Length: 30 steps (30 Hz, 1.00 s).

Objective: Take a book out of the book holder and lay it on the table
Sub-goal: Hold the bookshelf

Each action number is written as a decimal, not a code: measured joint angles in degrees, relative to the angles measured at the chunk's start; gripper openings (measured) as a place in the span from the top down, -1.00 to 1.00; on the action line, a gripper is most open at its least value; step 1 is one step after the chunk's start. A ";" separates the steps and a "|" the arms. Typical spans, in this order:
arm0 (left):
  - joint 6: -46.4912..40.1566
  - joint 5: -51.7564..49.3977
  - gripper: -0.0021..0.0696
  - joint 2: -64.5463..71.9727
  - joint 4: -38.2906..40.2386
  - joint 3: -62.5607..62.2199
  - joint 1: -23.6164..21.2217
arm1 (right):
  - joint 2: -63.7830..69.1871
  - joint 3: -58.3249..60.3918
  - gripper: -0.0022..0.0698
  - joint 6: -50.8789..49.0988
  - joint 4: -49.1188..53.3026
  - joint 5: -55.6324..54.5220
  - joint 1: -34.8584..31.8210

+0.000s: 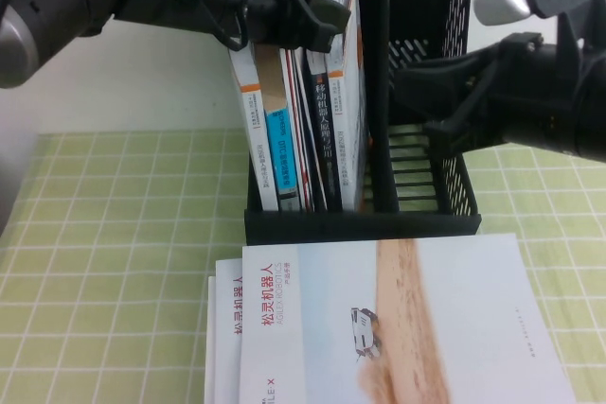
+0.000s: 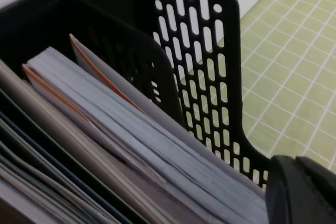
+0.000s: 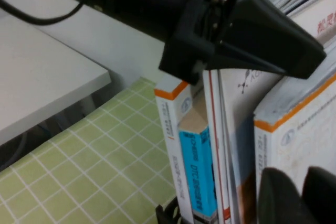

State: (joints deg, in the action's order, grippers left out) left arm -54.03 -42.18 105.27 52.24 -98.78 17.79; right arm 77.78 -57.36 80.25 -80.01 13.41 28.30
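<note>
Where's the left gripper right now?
In the high view, the left gripper is at the top of the upright books in the black holder's left compartment.

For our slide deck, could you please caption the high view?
Left pincer atop upright books in black holder; right pincer beside it.

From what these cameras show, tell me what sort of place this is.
Probably a lab desk set up for tests: a black plastic book holder on a green checked tablecloth, white books lying flat, left gripper over the upright books, right gripper alongside.
</note>
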 joint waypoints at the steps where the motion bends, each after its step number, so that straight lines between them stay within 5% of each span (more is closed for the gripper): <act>1: 0.27 -0.10 0.95 0.00 -0.36 0.00 0.00 | 0.67 -0.80 0.64 0.86 0.00 0.90 0.00; 8: 0.73 -0.47 0.95 -0.22 -1.21 0.00 -0.11 | 5.49 -4.50 0.08 6.14 0.00 1.70 2.46; 21: 2.70 -3.45 0.95 -1.69 -2.05 0.00 -3.94 | 8.84 -4.54 0.01 14.89 -2.35 -21.33 12.48; 30: 3.39 -3.65 0.95 -1.96 -1.95 0.00 -4.08 | 13.96 -5.72 -0.03 12.51 -3.26 -26.10 13.44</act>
State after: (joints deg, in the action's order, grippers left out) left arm -50.65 -45.83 103.31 50.29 -98.78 13.71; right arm 91.74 -63.08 92.76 -83.27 -12.69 41.74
